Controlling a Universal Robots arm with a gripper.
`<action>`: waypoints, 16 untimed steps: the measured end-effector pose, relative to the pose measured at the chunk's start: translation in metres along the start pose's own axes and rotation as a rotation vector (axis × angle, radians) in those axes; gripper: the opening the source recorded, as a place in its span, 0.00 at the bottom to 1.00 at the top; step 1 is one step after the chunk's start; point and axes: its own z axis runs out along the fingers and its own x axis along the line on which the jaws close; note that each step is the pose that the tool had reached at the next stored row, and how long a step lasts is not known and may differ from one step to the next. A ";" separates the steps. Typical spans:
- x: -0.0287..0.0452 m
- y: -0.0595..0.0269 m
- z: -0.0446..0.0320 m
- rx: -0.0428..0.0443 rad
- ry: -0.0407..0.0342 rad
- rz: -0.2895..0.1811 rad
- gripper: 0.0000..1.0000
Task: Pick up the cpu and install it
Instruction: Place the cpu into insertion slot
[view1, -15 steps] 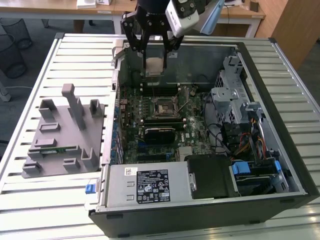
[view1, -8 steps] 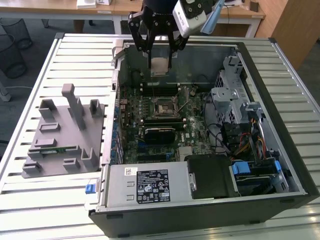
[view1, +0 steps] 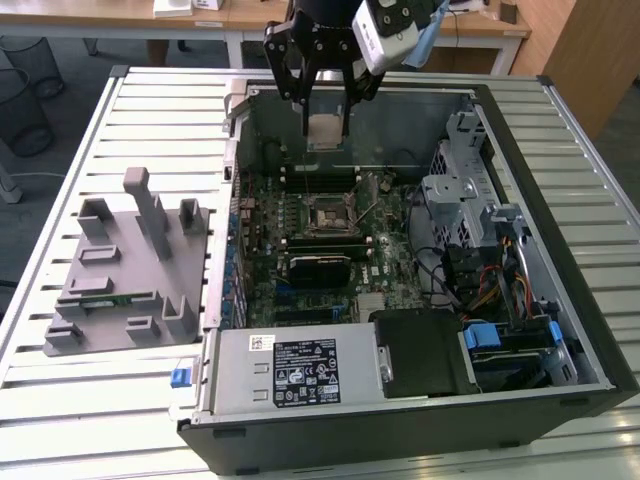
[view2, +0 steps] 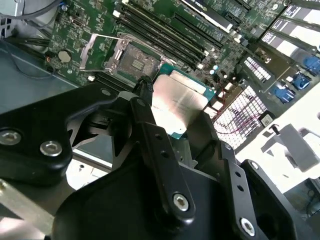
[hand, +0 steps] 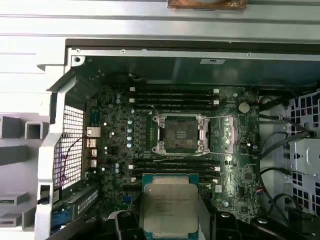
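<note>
Cpu, small flat square chip with shiny silver top and thin green rim (view1: 327, 130): light, stiff, likely delicate underneath, so edges only.
Exterior view: black pincer (view1: 327, 120) grips it above the open grey computer case (view1: 410, 120). Second wrist view: half-open fingers (view2: 150, 130) clamp opposite edges. First wrist view: silver-framed socket (hand: 180, 134) well below the pincer.

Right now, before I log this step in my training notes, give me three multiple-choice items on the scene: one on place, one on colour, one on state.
1. Where is the cpu? A on the grey fixture; B between the fingers, over the open computer case; C in a drive bay.
2. Its top is: A black; B blue; C silver.
3. The socket is: A open and empty; B under a cooler; C holding a chip.
Answers: 1 B, the fingers clamp it over the case; 2 C, its lid gleams silver; 3 A, no chip sits inside its frame.
</note>
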 end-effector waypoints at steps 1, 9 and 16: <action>-0.0002 0.0002 0.0001 0.0000 -0.0007 0.009 0.53; -0.0003 0.0008 0.0013 0.0001 -0.0092 0.105 0.53; -0.0004 0.0011 0.0027 0.0001 -0.0168 0.192 0.53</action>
